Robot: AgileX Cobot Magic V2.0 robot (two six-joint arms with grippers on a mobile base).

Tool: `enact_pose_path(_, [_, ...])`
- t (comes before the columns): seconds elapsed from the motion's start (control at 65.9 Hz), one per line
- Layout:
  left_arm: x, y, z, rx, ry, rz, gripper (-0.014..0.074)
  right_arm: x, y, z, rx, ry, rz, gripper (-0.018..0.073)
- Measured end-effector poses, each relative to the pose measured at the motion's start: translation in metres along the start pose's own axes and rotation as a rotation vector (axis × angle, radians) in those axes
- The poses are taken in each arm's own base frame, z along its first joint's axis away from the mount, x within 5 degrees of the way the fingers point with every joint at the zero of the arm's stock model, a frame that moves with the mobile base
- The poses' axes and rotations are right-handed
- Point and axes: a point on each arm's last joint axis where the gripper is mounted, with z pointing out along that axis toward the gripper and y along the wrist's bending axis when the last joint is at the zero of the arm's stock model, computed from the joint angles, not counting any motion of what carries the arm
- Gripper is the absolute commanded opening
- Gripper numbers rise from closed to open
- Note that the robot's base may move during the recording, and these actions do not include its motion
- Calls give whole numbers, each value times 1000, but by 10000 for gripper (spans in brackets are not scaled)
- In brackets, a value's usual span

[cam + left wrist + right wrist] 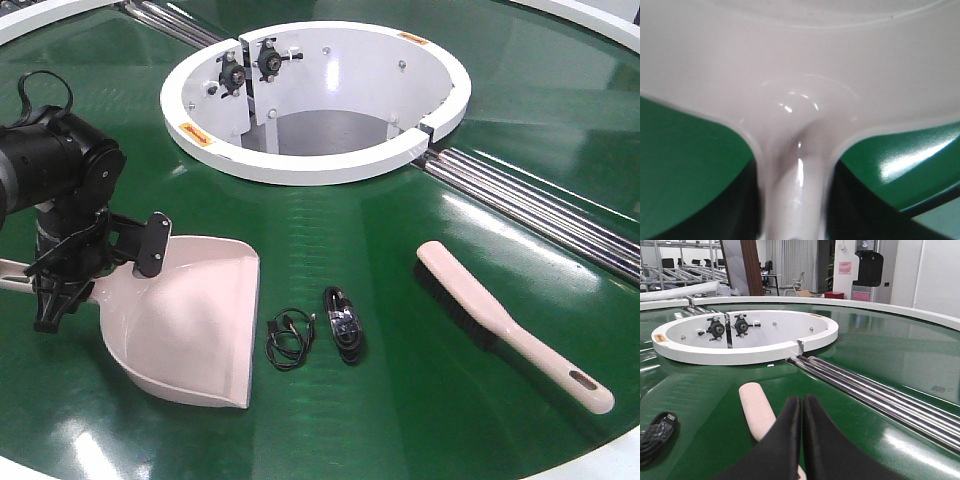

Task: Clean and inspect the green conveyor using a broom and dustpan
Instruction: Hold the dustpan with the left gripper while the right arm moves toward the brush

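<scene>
One dustpan, seemingly gripped by left hand; one broom, two cables; right hand closed.

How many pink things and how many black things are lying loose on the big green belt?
Pink-beige: 1, the broom
Black: 2, the thin coiled cable and the bundled cable
Total: 3

Black fingers hide part of the dustpan's handle; the broom is in full view.
</scene>
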Motion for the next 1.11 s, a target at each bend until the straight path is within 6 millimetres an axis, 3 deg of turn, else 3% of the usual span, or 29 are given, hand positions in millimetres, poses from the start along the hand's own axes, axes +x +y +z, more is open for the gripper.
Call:
enact_pose_path(0.91, [-2, 0, 0, 3, -15, -6, -7, 0, 0, 0, 0, -4, -11, -8])
enact_pose_path(1.107, [-3, -1, -1, 1, -16, -3, -8, -17, 0, -2, -1, -91, 4, -8])
